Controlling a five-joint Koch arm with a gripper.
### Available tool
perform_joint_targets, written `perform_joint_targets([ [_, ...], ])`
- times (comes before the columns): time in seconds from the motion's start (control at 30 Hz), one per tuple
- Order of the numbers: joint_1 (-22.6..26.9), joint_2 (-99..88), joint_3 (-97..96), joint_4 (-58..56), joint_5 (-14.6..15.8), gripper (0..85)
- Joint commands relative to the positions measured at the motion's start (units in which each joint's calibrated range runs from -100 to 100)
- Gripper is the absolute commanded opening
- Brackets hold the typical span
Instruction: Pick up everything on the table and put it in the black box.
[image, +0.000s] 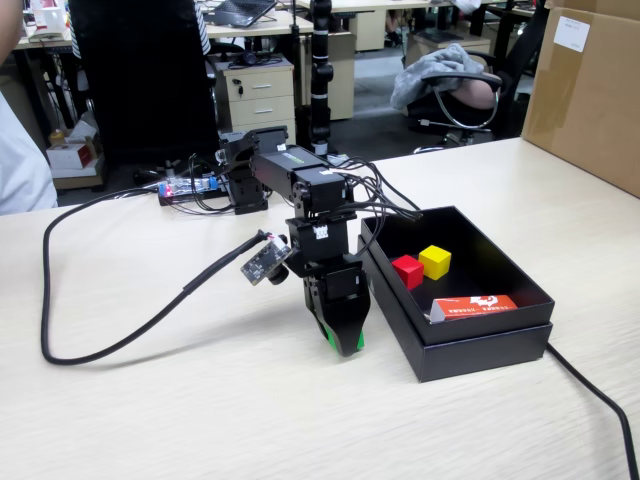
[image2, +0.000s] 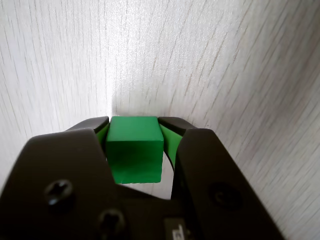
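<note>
Cubes, count: three. One green cube (image2: 135, 149) sits between the two jaws of the gripper (image2: 135, 125); in the wrist view both jaw faces press flat against its sides, so the tool is clamped on it. In the fixed view only slivers of green show at the tip of the gripper (image: 342, 345), which points straight down with its tip at the surface of the table (image: 200, 400); whether the cube rests on the wood or is just clear of it cannot be told.

One red cube (image: 407, 271) and one yellow cube (image: 435, 261) lie inside the black box (image: 480, 345), touching or nearly touching each other, the yellow one to the right of the red in the fixed view. One flat orange-red and white carton (image: 475, 306) lies in the same box, against the near wall.

The box stands just to the right of the gripper in the fixed view, its left wall close beside the arm's lower link.

One thick black cable (image: 90, 350) loops across the table on the left. One brown cardboard carton (image: 590, 90) stands at the table's far right edge. Office desks and chairs fill the background.
</note>
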Motion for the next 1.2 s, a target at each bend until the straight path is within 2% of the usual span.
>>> perform_joint_targets([
  [0.0,0.05,-12.39,-2.41,-1.32,-0.44,0.9],
  [0.23,1.12,-44.64,-18.46,-1.32,0.05,0.9],
  [0.3,3.13,-58.29,-24.54,-1.32,0.05,0.9],
  [0.47,7.91,-65.98,-28.34,-1.92,1.51,0.9],
  [0.67,14.36,-59.44,-26.71,-2.35,4.05,0.9],
  [0.73,15.04,-56.91,-25.80,-2.35,4.35,0.9],
  [0.8,16.31,-45.90,-21.82,-2.35,4.88,0.9],
  [0.97,16.17,-30.98,-15.47,-2.96,5.18,1.1],
  [1.17,15.48,-25.47,-14.02,-3.22,5.23,1.2],
])
